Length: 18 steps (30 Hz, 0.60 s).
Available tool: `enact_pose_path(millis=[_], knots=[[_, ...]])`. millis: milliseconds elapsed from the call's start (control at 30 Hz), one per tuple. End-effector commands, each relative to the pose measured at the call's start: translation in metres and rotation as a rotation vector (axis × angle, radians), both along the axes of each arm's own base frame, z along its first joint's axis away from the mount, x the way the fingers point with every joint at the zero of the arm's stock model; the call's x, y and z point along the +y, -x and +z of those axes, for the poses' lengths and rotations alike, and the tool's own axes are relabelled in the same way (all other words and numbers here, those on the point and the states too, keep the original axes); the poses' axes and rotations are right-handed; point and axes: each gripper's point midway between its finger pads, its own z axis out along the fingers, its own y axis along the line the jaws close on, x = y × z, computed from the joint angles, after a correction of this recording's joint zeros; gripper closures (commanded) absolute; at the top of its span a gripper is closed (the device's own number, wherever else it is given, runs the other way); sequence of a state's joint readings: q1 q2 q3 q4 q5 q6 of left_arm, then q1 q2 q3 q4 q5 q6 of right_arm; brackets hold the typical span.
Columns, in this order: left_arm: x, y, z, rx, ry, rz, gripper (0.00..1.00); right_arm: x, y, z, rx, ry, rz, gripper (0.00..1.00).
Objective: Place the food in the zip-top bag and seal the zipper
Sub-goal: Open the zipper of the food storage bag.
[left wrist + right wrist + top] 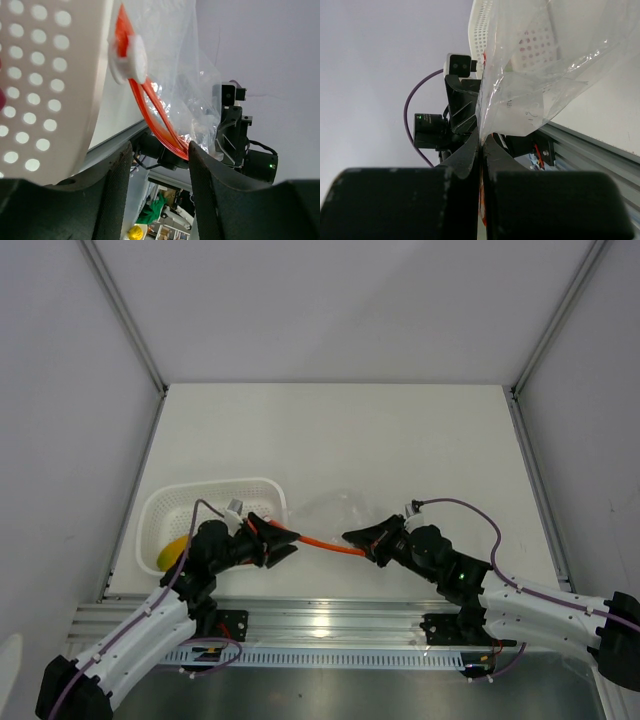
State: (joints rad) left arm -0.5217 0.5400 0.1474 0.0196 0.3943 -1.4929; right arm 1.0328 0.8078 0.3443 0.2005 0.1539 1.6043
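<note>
Stretching zipper: the orange-red strip runs in a line above the table's near edge, from the left gripper to the right gripper, sagging slightly toward the right.
Left gripper: jaws apart; in its wrist view the fingers stand wide, and the strip passes down between them and lies against one inner face without being pinched.
Right gripper: jaws together; in its wrist view the fingers are pressed flat on the strip's end, a sliver of orange shows in the seam, and clear film rises out of the pinch.
Slider: white tab on the strip, beyond the left fingers and just beside the basket wall.
Zip-top bag: clear and crinkled, held up off the table by the strip, between the two grippers.
Basket: white and perforated, at the table's near left, just behind the left gripper.
Mango: yellow, in the basket's near-left corner, outside the bag.
Other fruit: too hidden by the left arm to tell.
</note>
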Motion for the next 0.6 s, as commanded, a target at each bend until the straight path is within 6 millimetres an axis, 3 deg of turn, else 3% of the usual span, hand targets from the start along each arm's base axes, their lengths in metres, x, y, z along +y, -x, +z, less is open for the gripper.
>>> enact_pose_path(millis=[0,133,567], knots=[[0.0,-0.003,0.026,-0.088,0.036,0.016,0.49,-0.001,-0.006,0.01,-0.018,-0.034,-0.04,1.0],[0.008,0.001,0.022,-0.09,0.028,0.042,0.54,-0.003,-0.006,0.01,-0.02,-0.035,-0.046,1.0],[0.011,0.008,0.004,-0.047,0.019,0.04,0.55,-0.003,-0.007,0.013,-0.005,-0.071,-0.066,1.0]])
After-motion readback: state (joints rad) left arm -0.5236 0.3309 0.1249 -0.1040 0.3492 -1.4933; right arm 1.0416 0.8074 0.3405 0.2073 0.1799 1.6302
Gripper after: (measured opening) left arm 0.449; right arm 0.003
